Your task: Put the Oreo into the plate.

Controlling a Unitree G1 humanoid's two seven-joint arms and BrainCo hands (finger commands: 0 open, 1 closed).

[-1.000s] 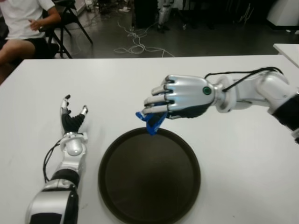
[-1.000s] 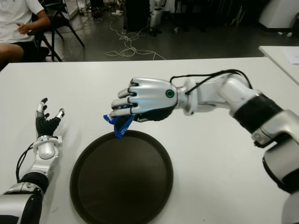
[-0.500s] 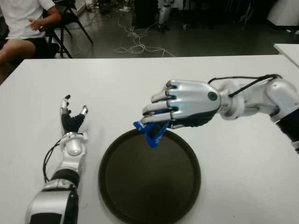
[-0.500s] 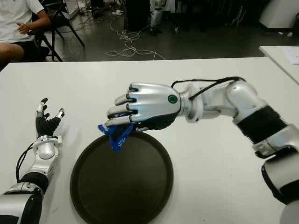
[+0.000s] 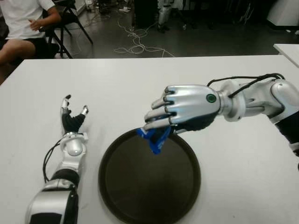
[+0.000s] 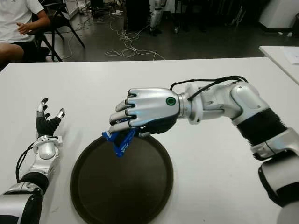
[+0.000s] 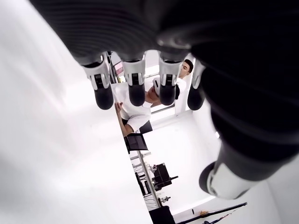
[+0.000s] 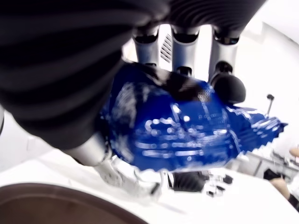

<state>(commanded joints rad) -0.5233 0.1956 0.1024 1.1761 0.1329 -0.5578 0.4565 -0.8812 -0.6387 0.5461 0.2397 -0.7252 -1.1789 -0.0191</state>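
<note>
Oreo packet [image 5: 154,137] mostly covered by right hand [image 5: 180,108] fingers in eye views, only its blue lower end shows; print blurred in right wrist view, unreadable. Plate [image 5: 149,205] near rim cut by bottom edge. Person [image 5: 21,23] at far left cropped by frame; left hand [image 5: 73,122] palm underside visible.

A white counter [image 5: 117,79] is filling most of the scene. Beyond its far-left corner a person [image 5: 23,21] is sitting beside a black chair [image 5: 70,14], and cables [image 5: 135,44] are lying on the floor behind.
</note>
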